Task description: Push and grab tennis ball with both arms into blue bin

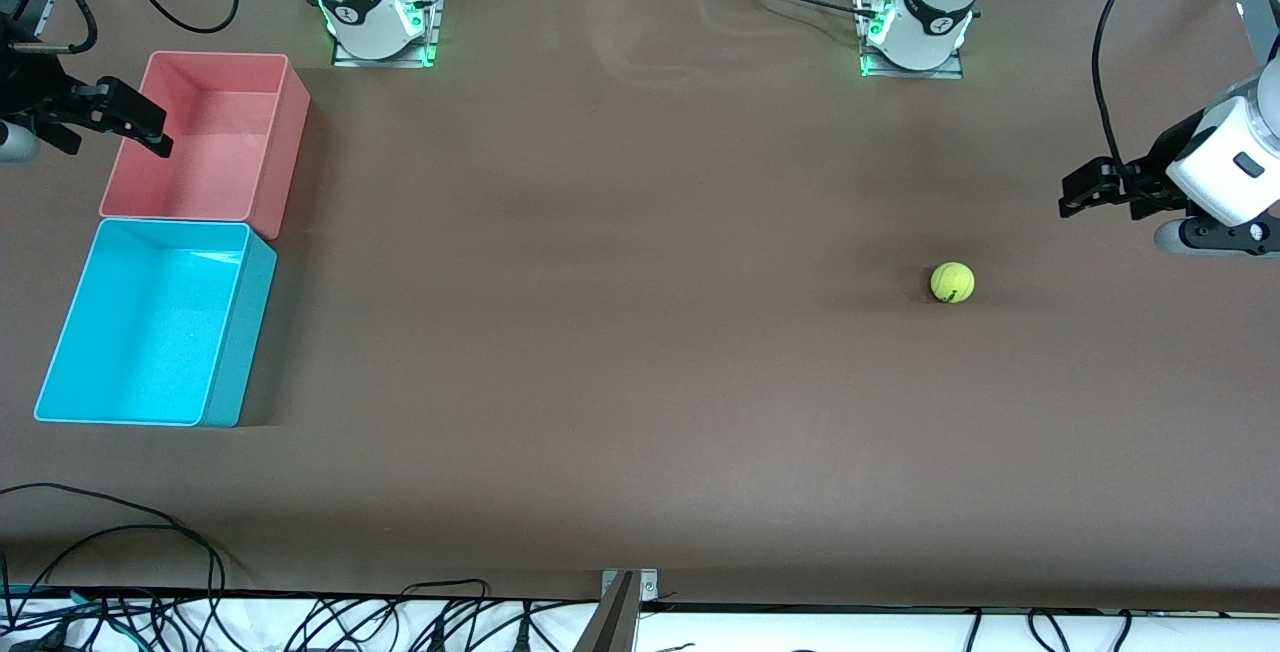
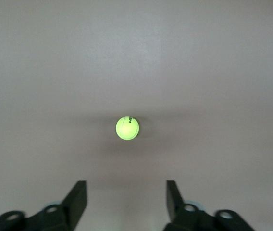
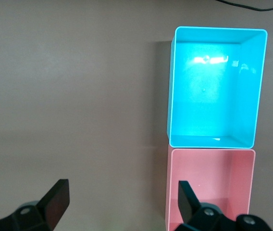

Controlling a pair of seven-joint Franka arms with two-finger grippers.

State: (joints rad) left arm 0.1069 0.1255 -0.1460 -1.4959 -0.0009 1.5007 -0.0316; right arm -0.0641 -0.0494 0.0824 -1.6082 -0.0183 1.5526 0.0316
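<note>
Both arms are cut off at the frame edges; left claw point(image 2: 127, 202) and right claw point(image 3: 122, 202) gape empty.

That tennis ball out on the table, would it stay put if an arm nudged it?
Probably not: the tennis ball is round and sits alone on the flat brown table, so it would likely roll. Its fuzzy surface may help fingers grip. It looks light.

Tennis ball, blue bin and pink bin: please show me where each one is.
tennis ball point(image 1: 952, 282), front view, middle of the ball.
blue bin point(image 1: 130, 327), front view, its speckled bottom.
pink bin point(image 1: 210, 137), front view, its inner floor.
</note>
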